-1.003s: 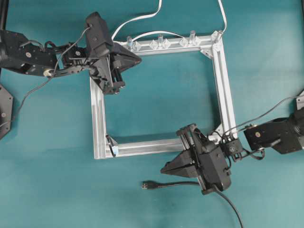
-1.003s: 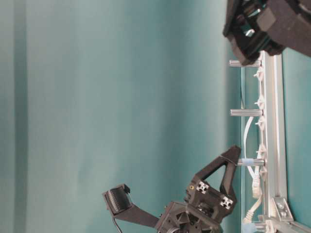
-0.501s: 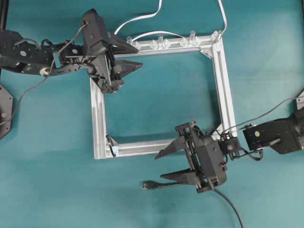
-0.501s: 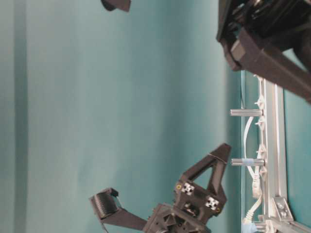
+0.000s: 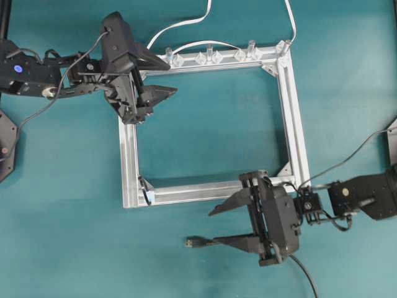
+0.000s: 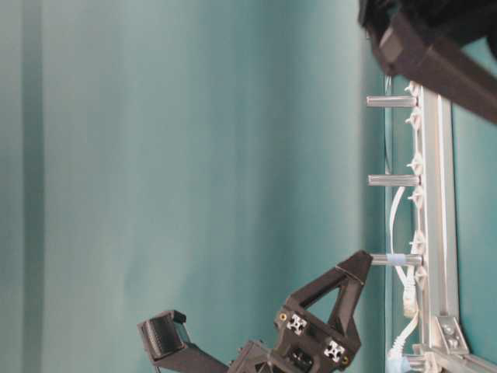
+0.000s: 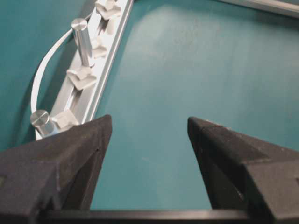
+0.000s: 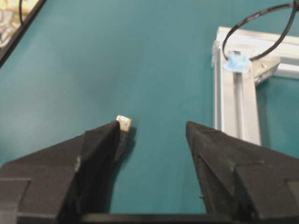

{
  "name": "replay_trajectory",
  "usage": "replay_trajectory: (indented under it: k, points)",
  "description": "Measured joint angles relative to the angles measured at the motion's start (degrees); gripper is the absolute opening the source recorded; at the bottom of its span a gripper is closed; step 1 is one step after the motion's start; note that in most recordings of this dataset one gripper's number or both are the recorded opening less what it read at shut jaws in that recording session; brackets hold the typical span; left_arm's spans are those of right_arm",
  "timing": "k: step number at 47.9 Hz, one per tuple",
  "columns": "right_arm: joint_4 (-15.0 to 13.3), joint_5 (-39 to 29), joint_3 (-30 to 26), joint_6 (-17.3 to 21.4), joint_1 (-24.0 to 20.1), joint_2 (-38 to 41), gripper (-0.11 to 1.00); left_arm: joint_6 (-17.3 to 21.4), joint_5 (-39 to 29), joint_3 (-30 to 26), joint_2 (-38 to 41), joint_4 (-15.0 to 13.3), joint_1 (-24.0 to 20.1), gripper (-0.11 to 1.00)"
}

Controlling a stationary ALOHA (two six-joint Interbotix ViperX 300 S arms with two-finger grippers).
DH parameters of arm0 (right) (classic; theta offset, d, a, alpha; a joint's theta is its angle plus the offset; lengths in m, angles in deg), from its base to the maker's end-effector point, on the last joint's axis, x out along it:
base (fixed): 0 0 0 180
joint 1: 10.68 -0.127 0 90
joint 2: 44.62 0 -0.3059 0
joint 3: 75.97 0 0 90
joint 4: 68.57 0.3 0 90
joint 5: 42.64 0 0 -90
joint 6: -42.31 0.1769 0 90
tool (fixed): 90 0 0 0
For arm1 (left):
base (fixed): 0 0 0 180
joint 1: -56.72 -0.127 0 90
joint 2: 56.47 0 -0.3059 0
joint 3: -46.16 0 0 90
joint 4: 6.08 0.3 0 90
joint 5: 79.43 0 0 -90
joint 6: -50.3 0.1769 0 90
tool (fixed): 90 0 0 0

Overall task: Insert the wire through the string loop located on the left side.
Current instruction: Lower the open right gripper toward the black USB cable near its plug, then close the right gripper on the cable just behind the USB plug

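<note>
No brand, label or writing could be read anywhere. One square silver aluminium frame (image 5: 211,127) lay flat on the teal table (image 5: 205,133), and everything else sat around it. Along the frame's far bar stood four small metal posts (image 6: 392,180) and a row of clear plastic clips (image 5: 201,59), and one white cable (image 5: 180,25) arched over that bar. The left gripper (image 5: 162,77), black, hung over the frame's far left corner with its two fingers well apart and nothing between them. The right gripper (image 5: 217,225), also black, sat just outside the frame's near bar, its two fingers (image 8: 100,140) spread and empty. The long thin black wire with a small rectangular plug (image 5: 193,242) lay on the table near the frame's near bar, its plug tip right beside one right finger. The tiny dark string loop with a pale bluish bit (image 8: 252,32) stood at the frame's near left corner.
</note>
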Motion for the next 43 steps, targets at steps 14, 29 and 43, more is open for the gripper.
replay_trajectory:
  k: [14, 29, 43]
  points:
    - [10.02, 0.0, -0.44, -4.83, -3.52, 1.93, 0.63, 0.09, -0.18, 0.62, -0.09, 0.09, 0.0, 0.74]
    - [13.27, 0.0, -2.29, -5.27, -4.92, 5.01, 0.63, 0.0, -0.62, 1.05, -0.26, 0.0, 0.62, 0.75]
    - [14.68, 0.0, -3.52, -5.36, -5.01, 7.03, 0.63, 0.0, -0.7, 3.87, -3.25, 0.09, 0.7, 0.75]
